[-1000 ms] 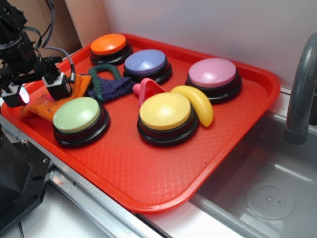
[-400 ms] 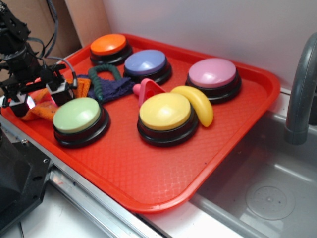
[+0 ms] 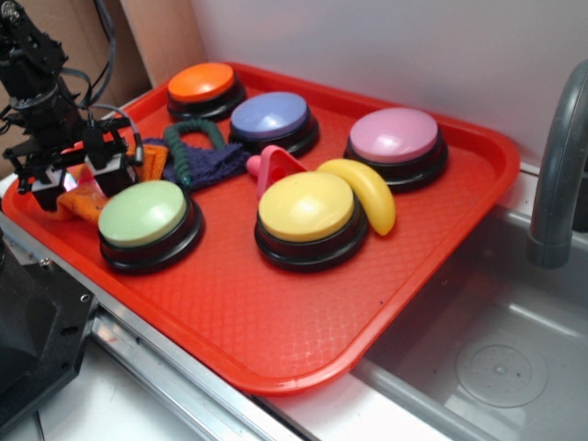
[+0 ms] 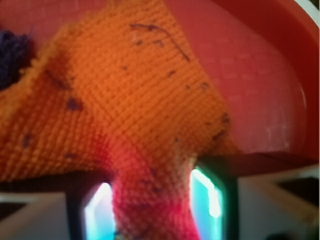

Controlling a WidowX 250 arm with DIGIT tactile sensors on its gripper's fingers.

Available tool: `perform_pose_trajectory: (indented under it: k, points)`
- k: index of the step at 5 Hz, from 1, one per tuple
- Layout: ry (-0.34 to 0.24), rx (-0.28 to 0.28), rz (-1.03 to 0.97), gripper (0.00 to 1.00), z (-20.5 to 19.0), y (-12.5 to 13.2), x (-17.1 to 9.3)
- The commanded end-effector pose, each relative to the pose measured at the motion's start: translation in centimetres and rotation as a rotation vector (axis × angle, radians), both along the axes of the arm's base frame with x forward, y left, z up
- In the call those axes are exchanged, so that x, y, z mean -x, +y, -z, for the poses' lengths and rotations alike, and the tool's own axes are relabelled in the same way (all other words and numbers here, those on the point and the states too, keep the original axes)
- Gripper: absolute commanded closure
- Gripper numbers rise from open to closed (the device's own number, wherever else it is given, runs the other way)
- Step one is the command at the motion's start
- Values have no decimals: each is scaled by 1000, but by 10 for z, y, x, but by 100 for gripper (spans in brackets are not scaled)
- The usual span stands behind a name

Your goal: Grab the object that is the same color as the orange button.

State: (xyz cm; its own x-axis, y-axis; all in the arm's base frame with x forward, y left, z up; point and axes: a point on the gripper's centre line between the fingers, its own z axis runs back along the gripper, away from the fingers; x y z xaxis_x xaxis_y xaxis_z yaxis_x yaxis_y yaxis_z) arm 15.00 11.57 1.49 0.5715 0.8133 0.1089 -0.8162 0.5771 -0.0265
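Orange fuzzy cloth rag (image 4: pixel 125 100) now between my gripper's (image 4: pixel 152 200) closing fingers — gripper has come down slightly, so the grab looks under way.

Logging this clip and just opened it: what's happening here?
The gripper is at the left end of the red tray, closing on the orange cloth. The wrist view shows the cloth between the two fingers. The orange button sits untouched at the tray's back, with the purple cloth lying beside the orange one. From these pictures I can't tell whether the cloth is off the tray yet.
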Motion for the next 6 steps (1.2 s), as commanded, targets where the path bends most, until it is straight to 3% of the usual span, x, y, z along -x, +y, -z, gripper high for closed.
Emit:
perform_pose_trajectory:
  k: [1,3,6]
  points:
    - [23,-81,72,100,-13,6,-5]
    - [38,-136,234,100,-54,-3,-15]
    - [-46,-108,589,100,-140,-54,-30]
